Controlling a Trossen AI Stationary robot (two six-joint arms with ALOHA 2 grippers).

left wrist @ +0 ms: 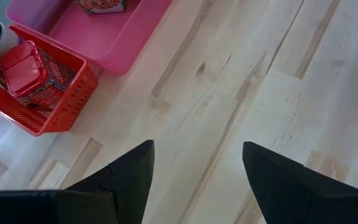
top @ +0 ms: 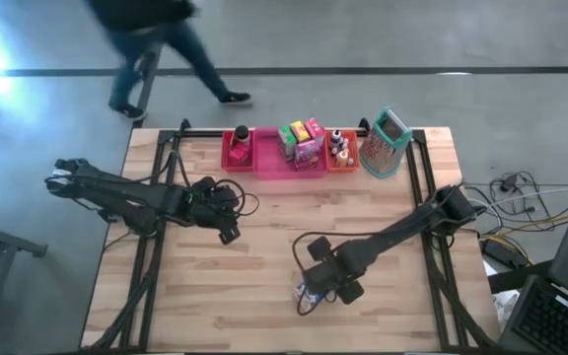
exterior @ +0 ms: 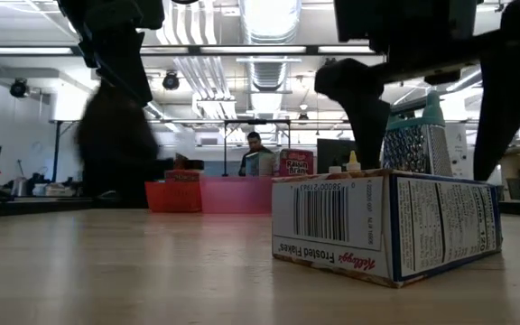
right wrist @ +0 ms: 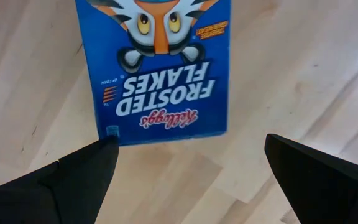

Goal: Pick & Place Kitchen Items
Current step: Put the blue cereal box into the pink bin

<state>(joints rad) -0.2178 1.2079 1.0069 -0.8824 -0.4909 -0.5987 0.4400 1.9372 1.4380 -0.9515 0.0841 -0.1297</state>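
Most of the sorting looks done, going by how things lie. Along the 12 o'clock edge of the worktop (top: pixel 264 256) the red bin (top: pixel 237 150) holds a red item, the pink bin (top: pixel 289 163) holds several colourful boxes (top: pixel 302 141), and the orange bin (top: pixel 341 158) holds small dark-capped bottles (top: pixel 339 146). A box grater (top: pixel 385 144) stands just beside the orange bin, toward 3 o'clock.

One item appears left on the open wood: the blue Frosted Flakes box (right wrist: pixel 160 68), lying flat near the 6 o'clock edge, well apart from the bins. The right end effector (right wrist: pixel 191 165) hovers above it with its fingers spread wide apart and nothing between them; the box lies ahead of the fingertips, not yet straddled. My reading is that the approach to a grasp is under way, so pick, carry and release into a bin remain.

The left end effector (left wrist: pixel 197 168) waits over bare wood at about 9 o'clock, fingers apart and empty, with the red and pink bins near
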